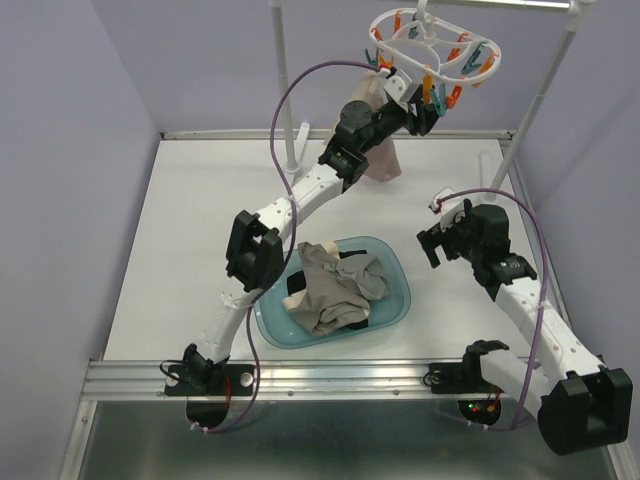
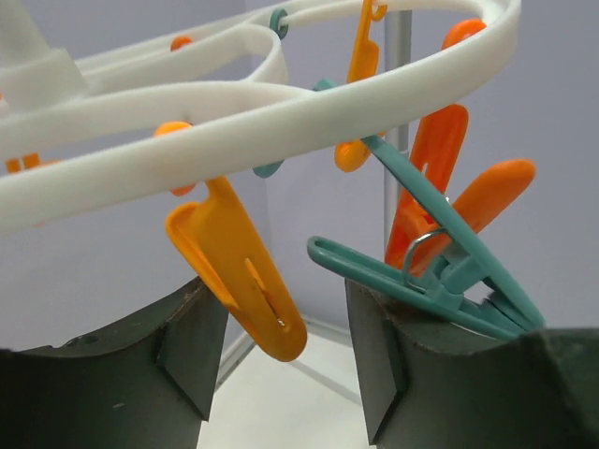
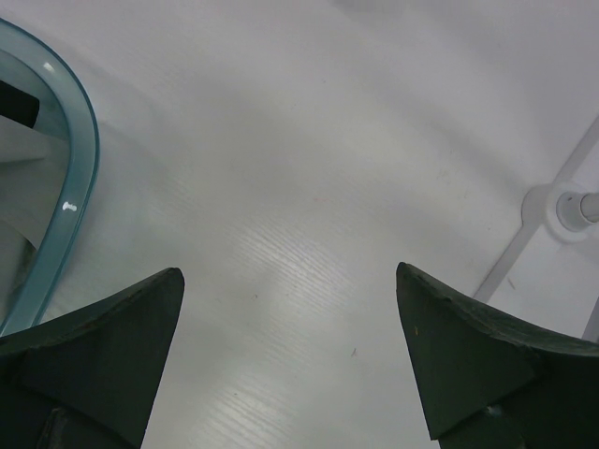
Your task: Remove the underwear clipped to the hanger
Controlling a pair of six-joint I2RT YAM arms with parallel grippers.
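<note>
Filling the overhead view, the white table [image 1: 200, 220] carries a translucent teal basin [image 1: 395, 305] heaped with beige-taupe, grey and black underwear [image 1: 335, 285]. Above its far edge the white oval hanger [image 1: 435, 45] hangs level from the rack bar [image 1: 520, 4], long axis left to right. A pale pink garment [image 1: 383, 155] dangles straight down from its left end. Only the left wrist view shows the left gripper [image 2: 276, 374] spread wide, an orange clothespin [image 2: 245, 271] between its fingers and a teal clothespin [image 2: 421, 281] against one. The right gripper [image 3: 290, 281] hovers agape over the table beside the basin rim.
</note>
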